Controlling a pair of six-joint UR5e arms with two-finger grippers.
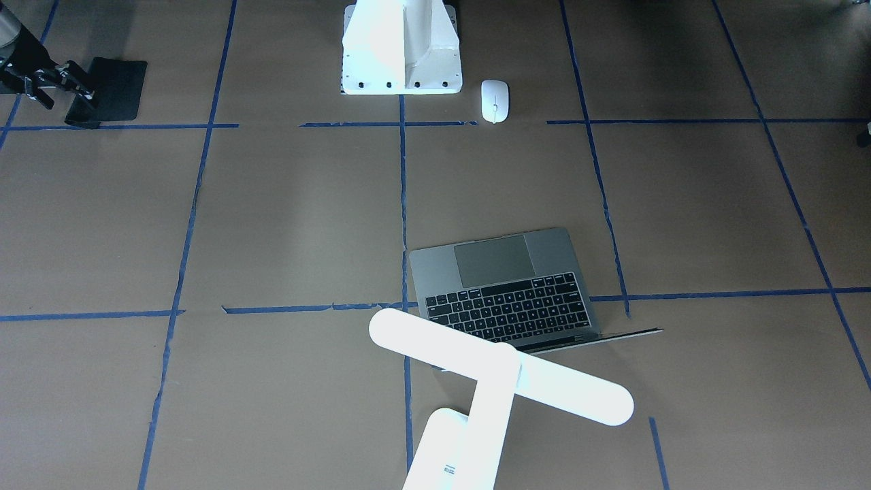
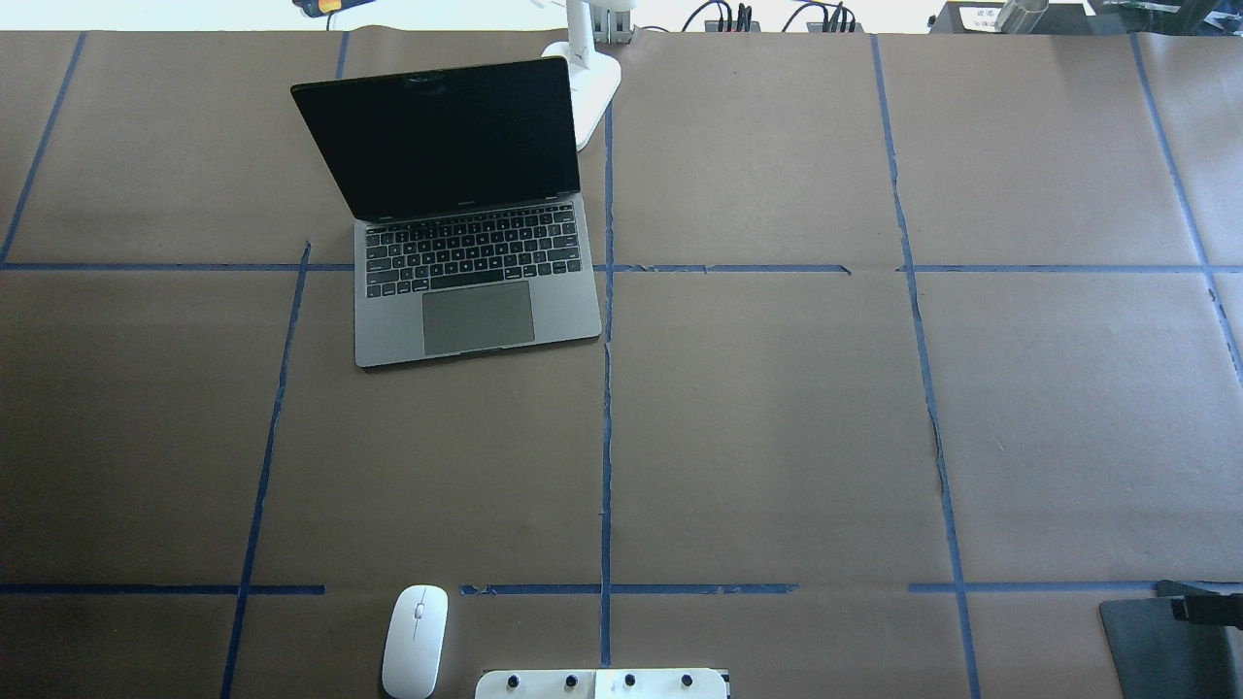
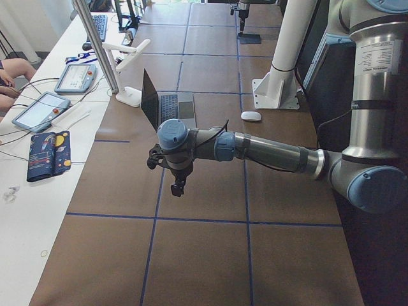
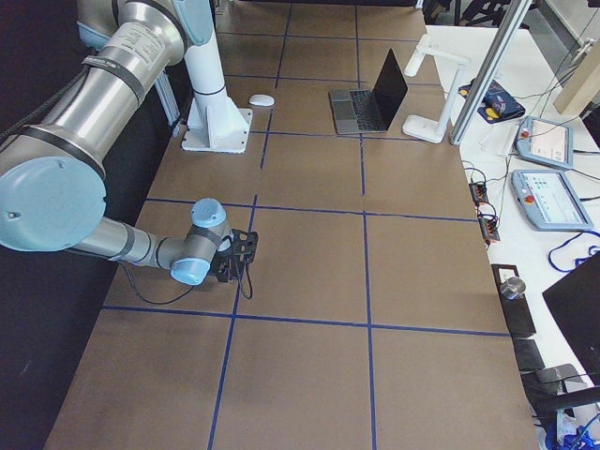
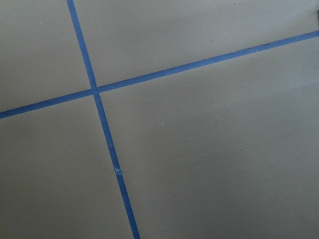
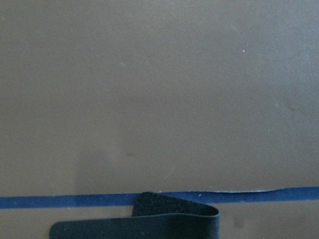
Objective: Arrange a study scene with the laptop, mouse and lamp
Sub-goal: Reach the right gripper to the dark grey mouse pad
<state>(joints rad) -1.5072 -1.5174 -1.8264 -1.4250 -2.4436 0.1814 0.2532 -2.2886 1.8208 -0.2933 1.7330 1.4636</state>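
seen from over the robot's shoulders, the laptop [image 2: 466, 243] sits open on the far left-of-centre part of the desk [image 2: 777, 437]. its dark screen stands upright and its keyboard and trackpad face the robot. the lamp [image 1: 500, 371] stands at the far edge, its base just behind the lid's right corner. from across the desk its bar head crosses above the laptop's hinge end. the mouse [image 2: 416, 641] lies at the near edge, well apart from the laptop, just left of the white pedestal [image 1: 401, 54] and not touching its foot.

the right end effector [image 1: 68, 102] hangs low at the near right, over the edge of a flat black pad [image 1: 116, 85]. its fingers look spread apart, though it is small and dark at the picture's edge, and we cannot see whether a finger touches the pad. the left end effector [image 3: 178, 190] points down above bare desk at the left end, near a crossing of blue tape lines. it is open.
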